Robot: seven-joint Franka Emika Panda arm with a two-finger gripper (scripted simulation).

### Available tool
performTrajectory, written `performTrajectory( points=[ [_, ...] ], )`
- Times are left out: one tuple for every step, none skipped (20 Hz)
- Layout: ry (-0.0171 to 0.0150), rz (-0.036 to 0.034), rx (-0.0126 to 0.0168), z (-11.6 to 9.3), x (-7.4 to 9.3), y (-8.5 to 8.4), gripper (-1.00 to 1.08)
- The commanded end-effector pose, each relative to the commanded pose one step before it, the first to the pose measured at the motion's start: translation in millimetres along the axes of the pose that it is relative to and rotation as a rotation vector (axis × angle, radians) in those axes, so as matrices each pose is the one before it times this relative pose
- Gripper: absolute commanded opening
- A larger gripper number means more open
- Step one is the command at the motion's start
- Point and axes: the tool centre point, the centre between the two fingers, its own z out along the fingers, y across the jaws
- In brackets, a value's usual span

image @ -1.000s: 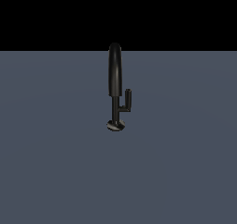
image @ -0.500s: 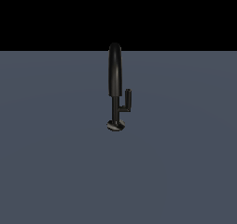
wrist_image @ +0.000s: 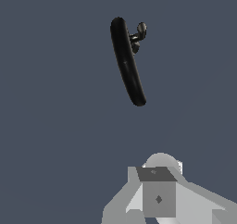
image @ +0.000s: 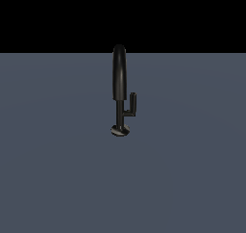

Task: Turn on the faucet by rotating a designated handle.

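Note:
The faucet [image: 118, 73] is a slim glossy black fixture standing on a small round disc base [image: 120, 130] at the middle of the exterior view. Its handle [image: 132, 104] is a short L-shaped lever branching off the stem toward the exterior view's right and ending in an upright stub. The wrist view looks down on the faucet [wrist_image: 127, 61], with the handle [wrist_image: 140, 31] beside the arched spout. The gripper fingers show at the bottom of the wrist view, and nothing touches the faucet.
A flat grey-blue floor [image: 57, 169] surrounds the faucet. A white and grey part of the arm [wrist_image: 159, 190] fills the edge of the wrist view, well apart from the faucet.

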Motion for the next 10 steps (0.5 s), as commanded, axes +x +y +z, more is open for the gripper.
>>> performTrajectory(
  points=[
    [-0.03825,0.03721,0.03617,2.4,15.02,-1.61,-1.0],
    [-0.0154,0.01474,0.01454,0.92,5.96,-0.68,-1.0],
    [-0.01548,0.0148,0.01464,0.92,5.99,-0.68,-1.0],
    [-0.01558,0.01487,0.01474,0.93,6.03,-0.68,-1.0],
    [-0.01568,0.01494,0.01485,0.93,6.06,-0.69,-1.0],
    [-0.01578,0.01502,0.01496,0.93,6.1,-0.69,-1.0],
    [-0.01586,0.01508,0.01505,0.93,6.12,-0.7,-1.0],
    [-0.01597,0.01515,0.01516,0.93,6.16,-0.7,-1.0],
    [-0.01607,0.01523,0.01527,0.93,6.19,-0.7,-1.0],
    [-0.01618,0.01531,0.01539,0.94,6.23,-0.7,-1.0]
  ],
)
